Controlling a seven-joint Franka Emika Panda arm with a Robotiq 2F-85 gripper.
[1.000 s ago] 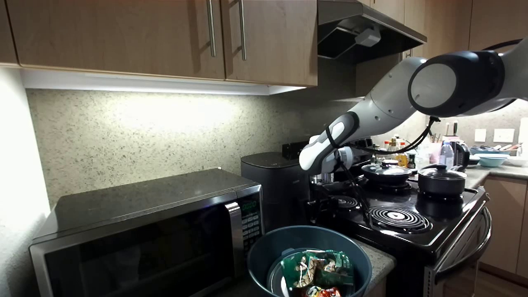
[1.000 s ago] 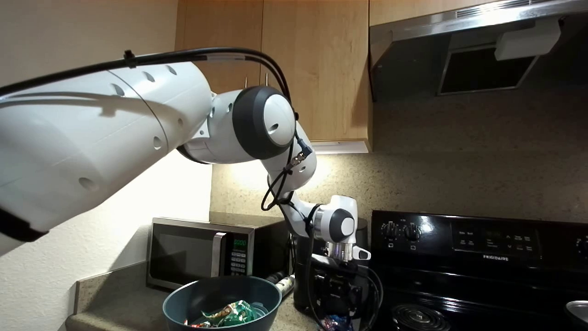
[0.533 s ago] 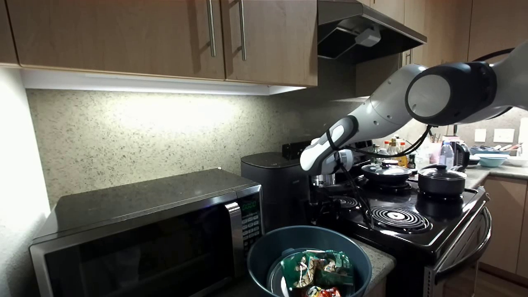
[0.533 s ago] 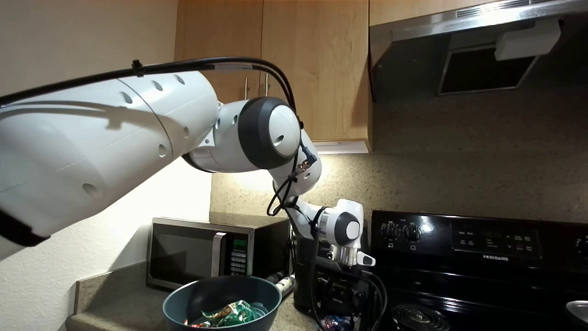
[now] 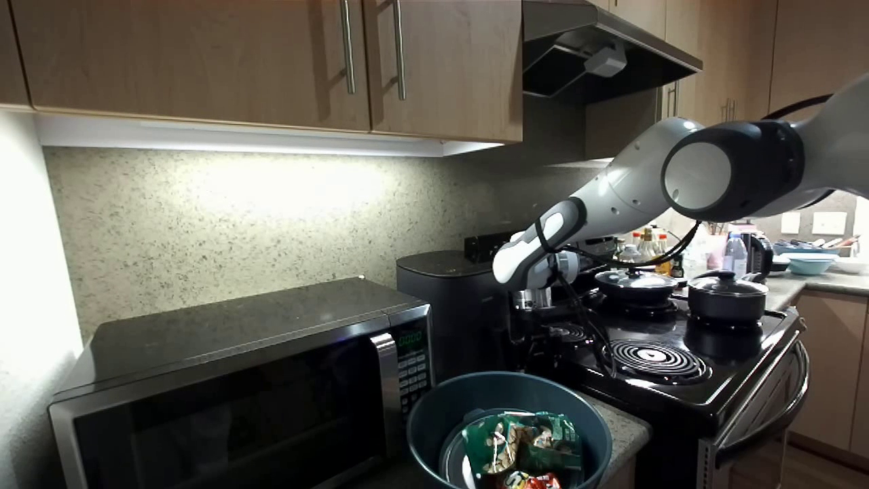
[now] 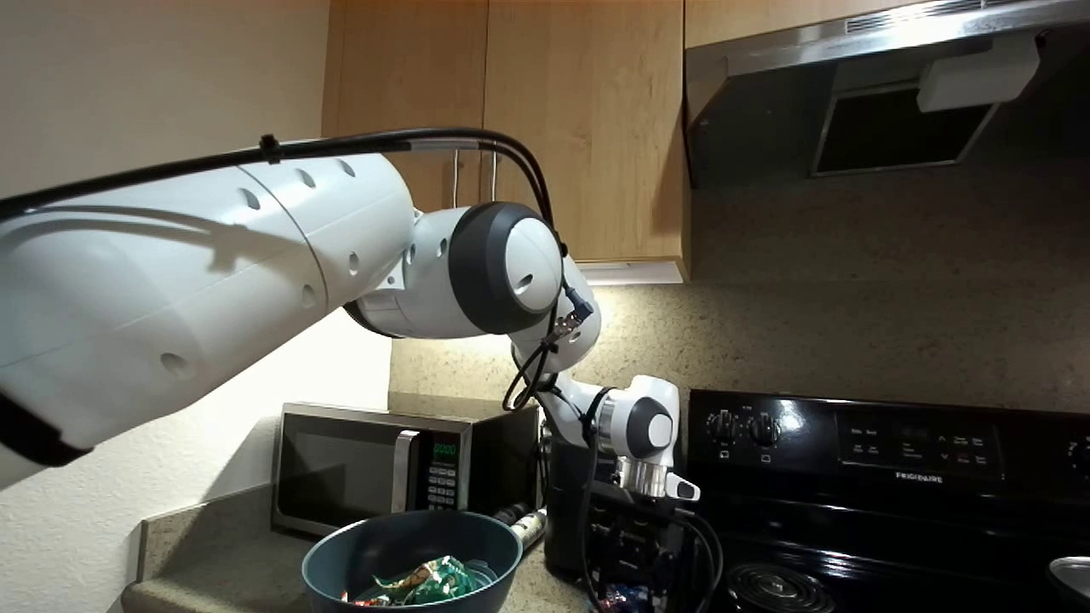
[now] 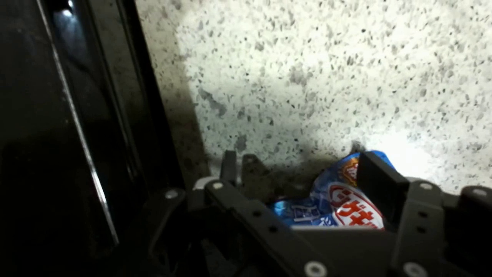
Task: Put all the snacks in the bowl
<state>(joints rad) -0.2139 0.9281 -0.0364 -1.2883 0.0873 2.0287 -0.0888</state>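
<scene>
The large bowl [image 5: 445, 407] is dark blue-grey and also shows in an exterior view [image 6: 400, 535]. In it lie a green snack packet [image 5: 557, 441] and an orange-red packet [image 5: 533, 481]. A blue snack packet [image 7: 326, 200] with red and white print lies on the counter, outside the bowl; it also shows in an exterior view [image 6: 628, 596]. My gripper [image 7: 305, 171] is open and points down over the blue packet. Its right finger [image 7: 380, 184] overlaps the packet in the wrist view, its left finger stands apart from it. The packet's near part is hidden behind the gripper.
A black stove [image 5: 658, 394] with a lidded pan [image 5: 638, 285] and a black pot [image 5: 726, 299] stands beside the gripper; its edge [image 7: 153, 88] shows in the wrist view. A tall dark appliance [image 5: 448, 312] and the microwave [image 5: 237, 401] stand behind the bowl.
The arm has sunk, and its wrist has moved down and a little toward the stove. The bowl and its packets have not moved.
</scene>
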